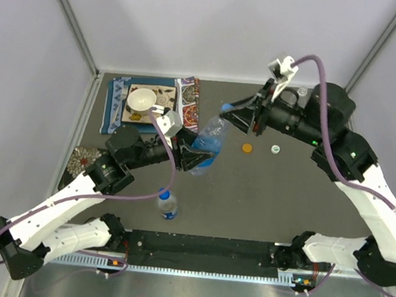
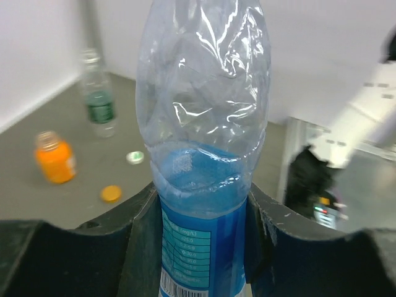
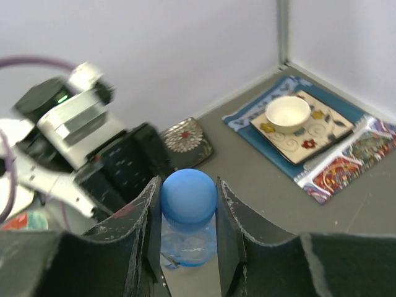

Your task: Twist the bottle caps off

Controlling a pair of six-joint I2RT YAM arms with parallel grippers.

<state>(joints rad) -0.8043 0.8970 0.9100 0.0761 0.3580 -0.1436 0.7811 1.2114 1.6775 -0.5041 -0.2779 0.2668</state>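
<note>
Blue cap (image 3: 189, 195) is gripped by the right jaws, the bottle (image 2: 201, 124) by the left jaws (low down); the cap should be turned with the bottle held steady.

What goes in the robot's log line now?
left gripper: shut on blue-label bottle | right gripper: shut on blue cap | orange cap, white cap: lying on table

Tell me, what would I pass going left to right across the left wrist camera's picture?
Short orange bottle → green-labelled bottle → white cap → big blue-labelled bottle.
</note>
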